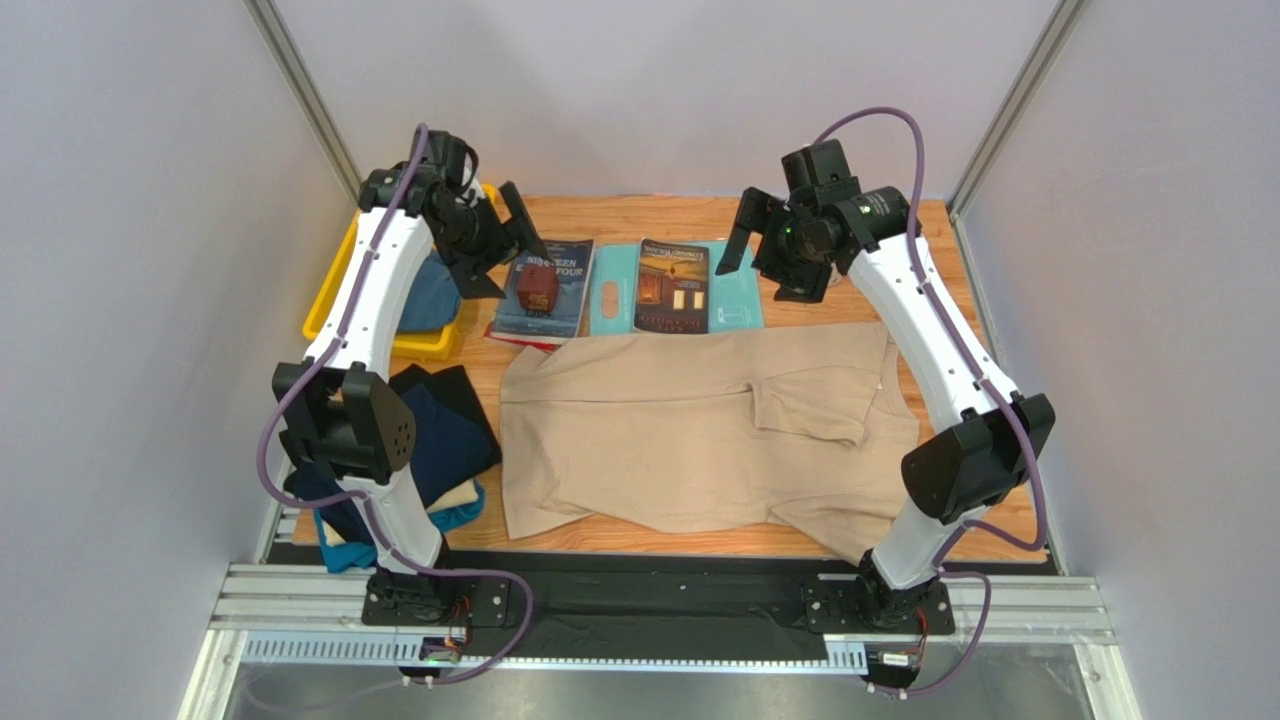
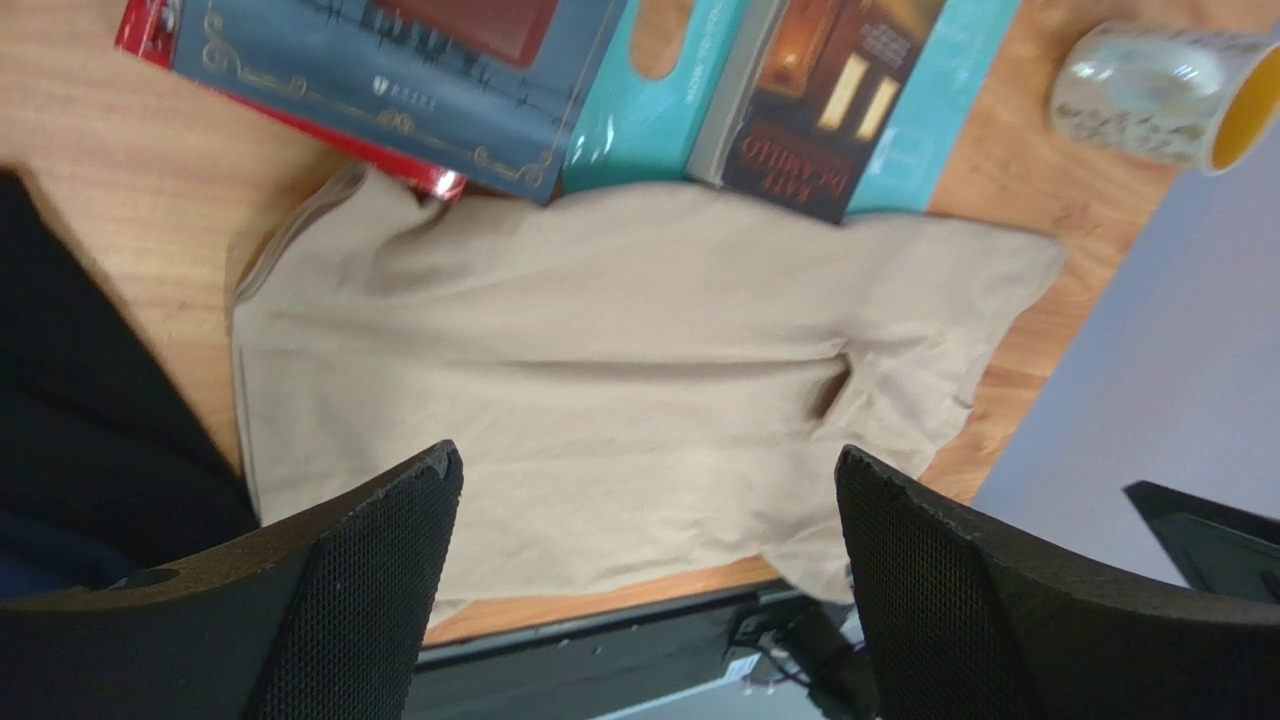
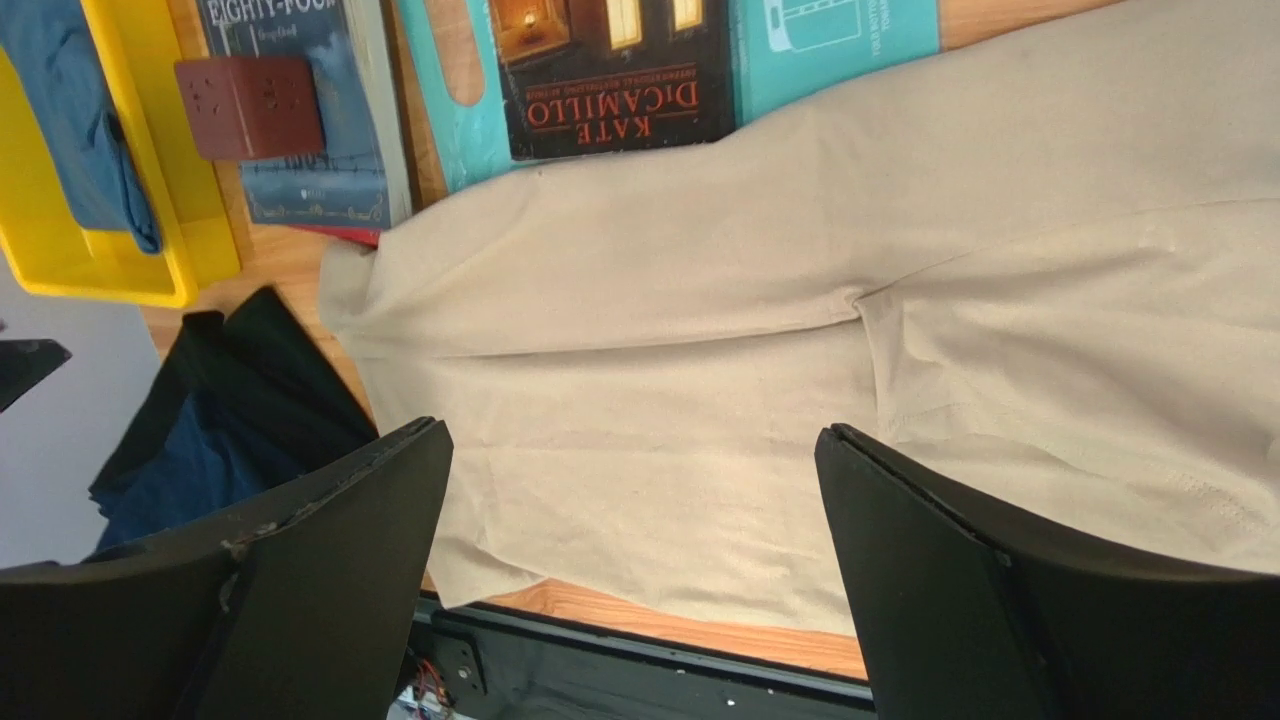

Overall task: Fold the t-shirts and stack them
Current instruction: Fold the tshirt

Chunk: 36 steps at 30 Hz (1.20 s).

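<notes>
1. Nearest on the left there's a pile (image 1: 445, 428) of shirts on the counter (image 1: 676, 536). It's dark navy on top with teal poking out at the near edge, and the left arm hides part of it.
2. Just right of that, the beige shirt (image 1: 676, 435) is lying spread out across the middle of the counter. It's mostly flat, with a sleeve flopped in over the body on the right half. Nothing is gripping it.
3. Further back, its far edge reaches up to a light-teal board (image 1: 615, 293). A blue book (image 1: 549, 305) and a dark book (image 1: 672, 285) sit side by side there, and the blue one has a small brown block (image 1: 537, 281) on it.
4. In the far left corner is a yellow bin (image 1: 334, 293) with one blue shirt (image 1: 433, 297) bunched up inside.
5. On the far right a mug (image 2: 1165, 93) stands upright. It's yellow inside, but I can't see what's in it, if anything.
6. The left end effector (image 2: 646, 455) is up in the air near the bin, released and wide apart, holding nothing.
7. The right end effector (image 3: 631, 432) is raised over the far right side, also spread wide with nothing in it.
</notes>
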Tool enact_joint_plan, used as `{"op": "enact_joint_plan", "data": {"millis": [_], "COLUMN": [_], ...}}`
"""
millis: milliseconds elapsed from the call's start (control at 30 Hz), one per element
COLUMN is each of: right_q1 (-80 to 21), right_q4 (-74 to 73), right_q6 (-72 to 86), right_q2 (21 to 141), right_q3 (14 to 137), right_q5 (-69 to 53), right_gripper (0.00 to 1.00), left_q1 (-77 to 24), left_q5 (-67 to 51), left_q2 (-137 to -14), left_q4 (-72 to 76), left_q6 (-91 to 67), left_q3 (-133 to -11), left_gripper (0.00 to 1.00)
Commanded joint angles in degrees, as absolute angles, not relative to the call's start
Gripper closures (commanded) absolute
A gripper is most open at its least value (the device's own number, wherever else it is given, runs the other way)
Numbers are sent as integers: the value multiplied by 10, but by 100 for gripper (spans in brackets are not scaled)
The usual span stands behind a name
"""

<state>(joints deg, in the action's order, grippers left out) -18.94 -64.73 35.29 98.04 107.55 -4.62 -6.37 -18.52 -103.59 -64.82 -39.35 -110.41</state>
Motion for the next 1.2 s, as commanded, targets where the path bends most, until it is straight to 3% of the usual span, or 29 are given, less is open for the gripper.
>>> {"op": "enact_joint_plan", "data": {"millis": [0,100,267,333,433,567,667,833,1167], "right_q1": [-194,-193,-184,-179,-143,-114,-78,30,44], "right_q4": [-653,-636,-398,-375,-475,-564,-606,-573,-558], "right_q6": [362,378,417,405,369,337,324,334,314], "right_q2": [955,976,869,864,893,883,840,780,840], "right_q3": [1102,1088,894,885,906,864,783,682,622], "right_q5": [-59,-202,-340,-328,-295,-115,-57,-74,-22], "right_gripper": [0,0,0,0,2,17,18,15,10], "left_q1": [-85,-86,-86,-87,-90,-92,-92,-94,-96], "left_q5": [-159,-183,-192,-193,-197,-194,-195,-200,-185], "left_q2": [-1033,-1015,-994,-992,-990,-969,-953,-941,-911], "left_q4": [-719,-692,-676,-673,-672,-668,-657,-649,-644], "left_q6": [-373,-385,-386,-383,-382,-381,-387,-386,-377], "left_q3": [-1126,-1085,-1054,-1048,-1034,-1004,-969,-931,-873], "left_gripper": [1,1,1,1,2,2,2,2,3]}}
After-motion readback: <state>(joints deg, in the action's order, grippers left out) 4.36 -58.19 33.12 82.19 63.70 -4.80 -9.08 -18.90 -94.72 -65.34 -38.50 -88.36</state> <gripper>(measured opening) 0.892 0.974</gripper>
